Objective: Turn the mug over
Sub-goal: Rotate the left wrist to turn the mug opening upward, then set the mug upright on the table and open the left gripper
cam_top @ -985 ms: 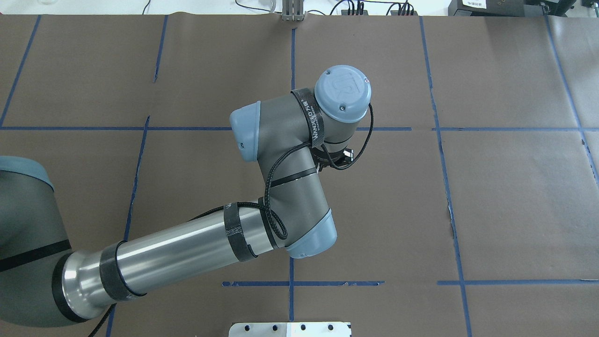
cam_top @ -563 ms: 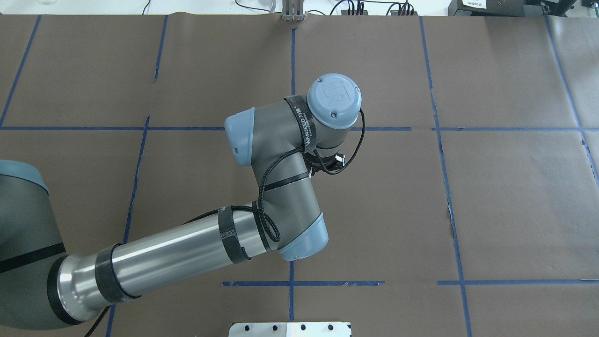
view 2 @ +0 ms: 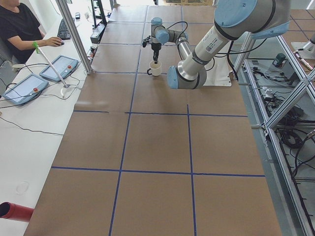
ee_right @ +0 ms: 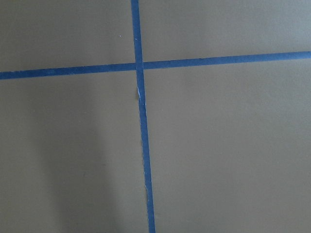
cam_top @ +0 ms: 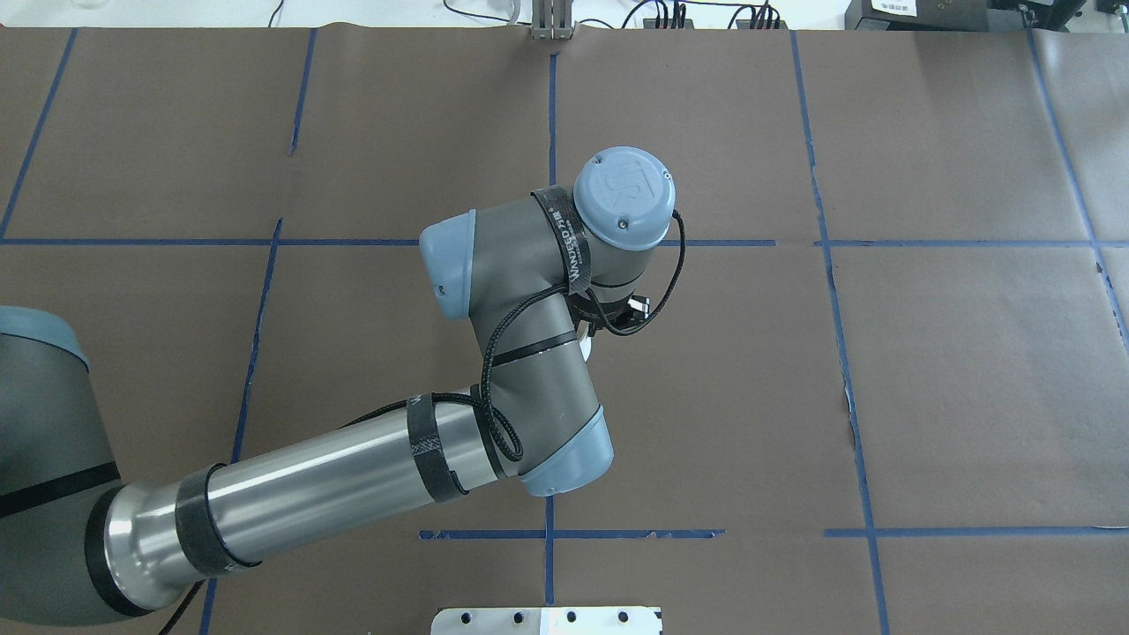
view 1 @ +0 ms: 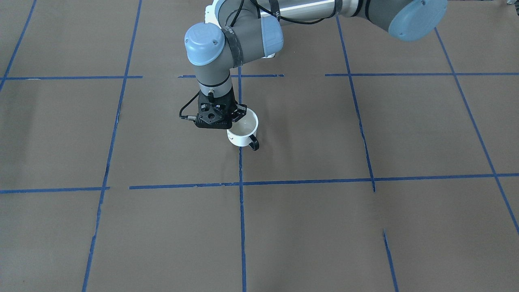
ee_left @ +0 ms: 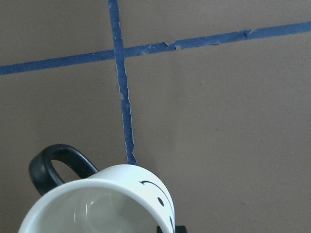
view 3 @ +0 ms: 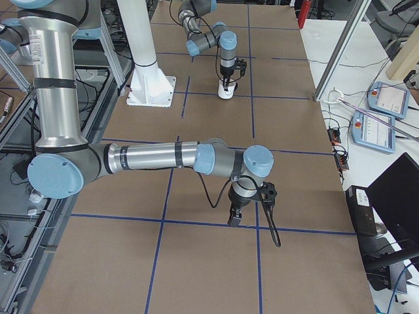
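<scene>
- Even, diffuse overhead light; brown paper-covered bench (view 1: 365,227) matte, no glare.
- Bright streak along silver metal arm tube (cam_top: 317,481).
- Soft highlights inside glossy small white mug (ee_left: 97,213).
- Right wrist view: faint shadow at left.

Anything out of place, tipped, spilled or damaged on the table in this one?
Nothing serious. The mug looks upright, mouth up and empty, with the left tool at its rim. The only blemish is the blue tape grid, which is frayed and gapped in places.
</scene>
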### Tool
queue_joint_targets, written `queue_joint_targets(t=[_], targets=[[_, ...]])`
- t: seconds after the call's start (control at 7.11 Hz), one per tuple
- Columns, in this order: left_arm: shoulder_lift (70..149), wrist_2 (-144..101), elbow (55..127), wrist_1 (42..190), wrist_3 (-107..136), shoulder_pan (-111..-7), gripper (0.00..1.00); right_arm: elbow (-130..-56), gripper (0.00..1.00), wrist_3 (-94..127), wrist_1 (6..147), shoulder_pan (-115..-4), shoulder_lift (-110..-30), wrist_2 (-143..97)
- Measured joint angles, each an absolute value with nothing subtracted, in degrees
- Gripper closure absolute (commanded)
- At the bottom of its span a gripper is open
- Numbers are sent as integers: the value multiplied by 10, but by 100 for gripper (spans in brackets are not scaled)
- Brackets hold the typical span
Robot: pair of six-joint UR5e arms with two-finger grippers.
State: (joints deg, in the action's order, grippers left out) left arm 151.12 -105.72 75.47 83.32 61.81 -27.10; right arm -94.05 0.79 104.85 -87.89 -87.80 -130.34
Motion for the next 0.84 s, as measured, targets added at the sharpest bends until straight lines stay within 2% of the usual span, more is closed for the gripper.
queue_joint_targets(t=[0.42,0.84], targets=[[1506,-1057,765,840,621,-264,0,-940,0,8,1049,-879,-878,-1303],[1495,-1061,856,806,612,-291,0,-940,0,8,1049,-879,-878,-1303]])
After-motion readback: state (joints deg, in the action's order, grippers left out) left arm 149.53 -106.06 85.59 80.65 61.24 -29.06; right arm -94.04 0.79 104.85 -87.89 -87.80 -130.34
